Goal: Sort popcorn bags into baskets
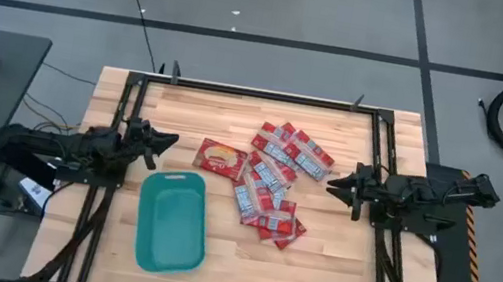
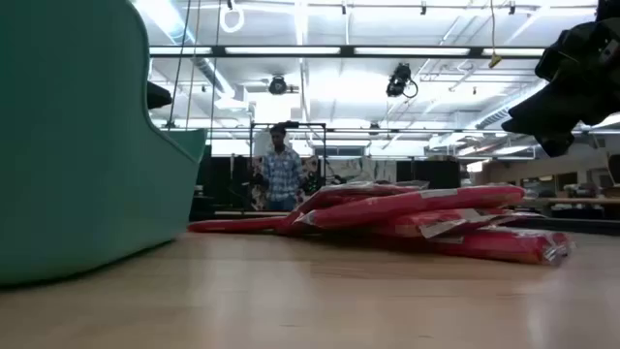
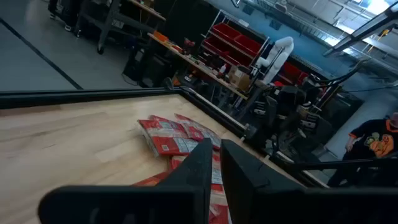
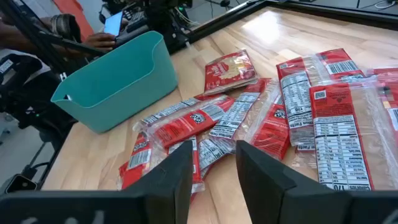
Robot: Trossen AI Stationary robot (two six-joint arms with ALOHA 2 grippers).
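Popcorn bags (image 1: 274, 177) (heaped, seemingly overlapping) lie near right tool (image 1: 333, 186).

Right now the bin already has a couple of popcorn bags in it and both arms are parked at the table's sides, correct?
Not quite. The bin is empty in the high view; every popcorn bag lies on the table beside it. The rest holds: the left gripper and right gripper sit at the table's sides.

The counter (image 1: 312, 272) is pale wood, smooth with a satin sheen. The popcorn bags (image 4: 323, 118) are glossy, crinkled red plastic film with printed white panels. The basket (image 4: 118, 81) is smooth, matt teal plastic.
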